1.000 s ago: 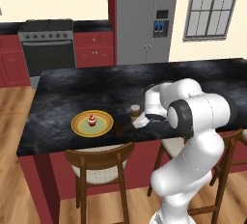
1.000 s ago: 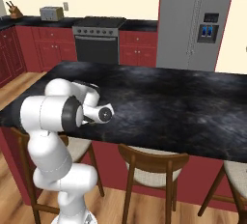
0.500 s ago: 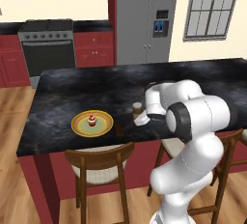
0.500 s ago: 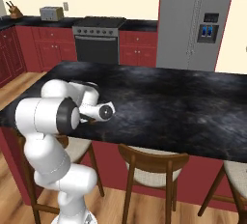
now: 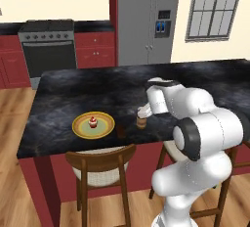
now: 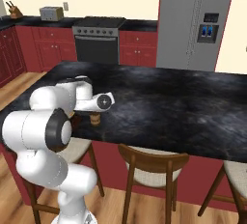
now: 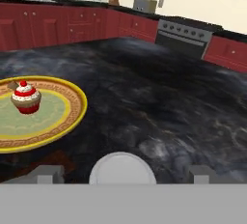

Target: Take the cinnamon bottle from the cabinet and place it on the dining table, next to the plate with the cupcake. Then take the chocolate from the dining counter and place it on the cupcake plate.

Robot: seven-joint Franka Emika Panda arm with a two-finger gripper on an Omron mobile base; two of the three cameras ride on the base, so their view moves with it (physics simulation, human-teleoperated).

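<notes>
The cinnamon bottle (image 5: 141,122) stands upright on the dining table (image 5: 73,89), right of the yellow plate (image 5: 104,125) that holds the cupcake (image 5: 92,121). My gripper (image 5: 142,113) hangs just over the bottle, open. In the hand view its fingertips (image 7: 48,174) stand wide on either side of the bottle's pale cap (image 7: 122,170), apart from it. The plate (image 7: 58,117) with the cupcake (image 7: 26,97) lies to the left there. The chocolate (image 5: 120,131), a small dark bar, sits between plate and bottle near the table's front edge. From the right base view the bottle (image 6: 95,119) shows under my hand.
Wooden stools (image 5: 100,165) stand tucked under the table's near edge. Beyond the table are a stove (image 5: 49,50), a grey fridge (image 5: 146,20) and red cabinets. A toaster (image 6: 51,13) sits on the back worktop. The table top (image 6: 169,102) stretches bare to the right.
The jaws have opened and let go of the cinnamon bottle, which now stands free on the table. The arm has raised the hand.
</notes>
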